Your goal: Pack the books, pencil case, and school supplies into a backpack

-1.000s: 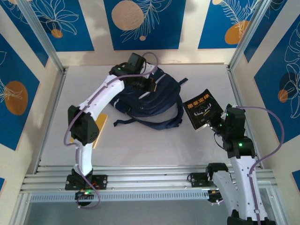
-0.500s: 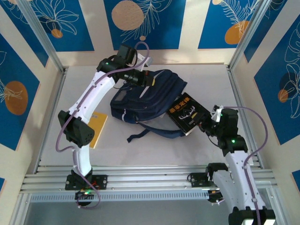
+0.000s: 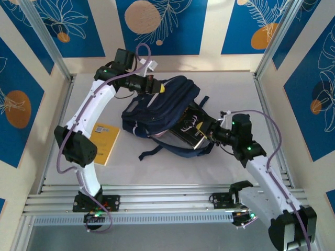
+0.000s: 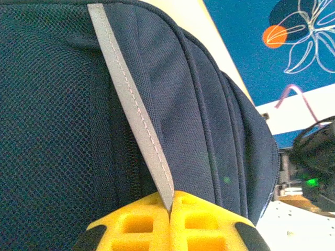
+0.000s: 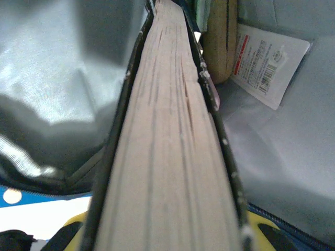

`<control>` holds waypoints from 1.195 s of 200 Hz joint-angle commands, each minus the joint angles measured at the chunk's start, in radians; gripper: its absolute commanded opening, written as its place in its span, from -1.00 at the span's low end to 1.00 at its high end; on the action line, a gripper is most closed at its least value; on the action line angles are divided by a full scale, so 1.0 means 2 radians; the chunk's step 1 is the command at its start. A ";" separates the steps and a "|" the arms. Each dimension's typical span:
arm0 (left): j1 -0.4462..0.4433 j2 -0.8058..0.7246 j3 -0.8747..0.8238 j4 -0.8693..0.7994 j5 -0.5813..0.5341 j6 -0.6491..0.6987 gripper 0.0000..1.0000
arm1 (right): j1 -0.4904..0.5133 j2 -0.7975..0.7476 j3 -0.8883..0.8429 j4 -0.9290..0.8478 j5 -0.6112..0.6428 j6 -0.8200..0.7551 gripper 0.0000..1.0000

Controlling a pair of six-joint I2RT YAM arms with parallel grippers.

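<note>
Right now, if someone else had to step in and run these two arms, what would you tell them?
Left gripper: shut on the pale stripe of the backpack.
Right gripper: shut on the black book, partway into the backpack's opening.
Done: white packet lies inside.
Left: push the black book fully in, then pack the yellow-orange book lying on the table.

The navy backpack lies slumped mid-bench, toward the far edge, its mouth open to the right. The black book sits half inside it. Within lies a white packet with red print. A yellow-orange book lies flat near the bench's left edge.
</note>
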 commanded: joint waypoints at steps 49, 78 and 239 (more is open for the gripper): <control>0.022 -0.072 -0.008 0.088 0.103 -0.018 -1.00 | 0.068 0.147 0.118 0.079 0.067 0.042 -1.00; 0.036 -0.082 -0.027 0.109 0.109 -0.032 -1.00 | 0.081 0.153 0.139 0.052 0.090 0.029 -1.00; 0.039 -0.079 -0.041 0.153 0.135 -0.067 -1.00 | 0.139 0.364 0.283 0.011 0.147 -0.006 -1.00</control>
